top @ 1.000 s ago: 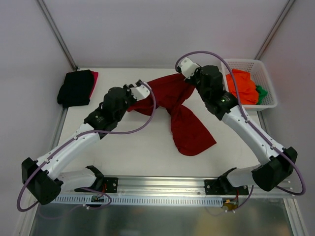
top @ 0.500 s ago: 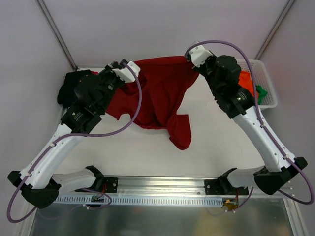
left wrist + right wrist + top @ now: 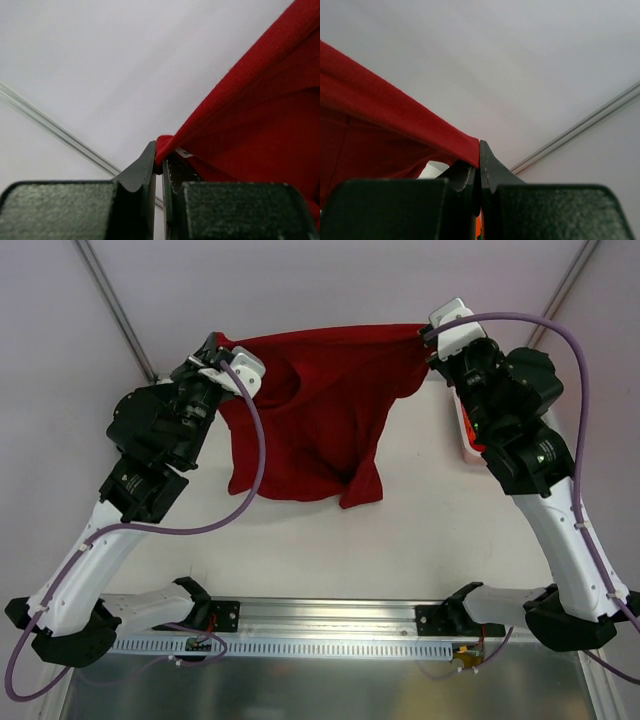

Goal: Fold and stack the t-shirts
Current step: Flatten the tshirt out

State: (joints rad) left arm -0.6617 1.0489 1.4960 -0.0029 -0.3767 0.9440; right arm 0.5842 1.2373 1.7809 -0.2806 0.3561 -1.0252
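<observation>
The left arm reaches up and back over the left side of the table, a purple cable looping beside it. At its tip the left gripper is raised above the back edge with its jaws pressed together on one upper corner of the dark red shirt; the left wrist view shows that gripper pinching a fold of the shirt right at the fingertips, a small white label just beside them. The shirt hangs spread between the two grippers, its top edge pulled nearly straight across, its body drooping in loose folds with the lower hem over the middle of the table; whether the hem touches the surface I cannot tell. The right gripper, also held high, is clamped tight on the other upper corner, and its wrist view shows the gripper nipping the shirt edge. Behind the right arm, a sliver of orange cloth in the basket shows.
</observation>
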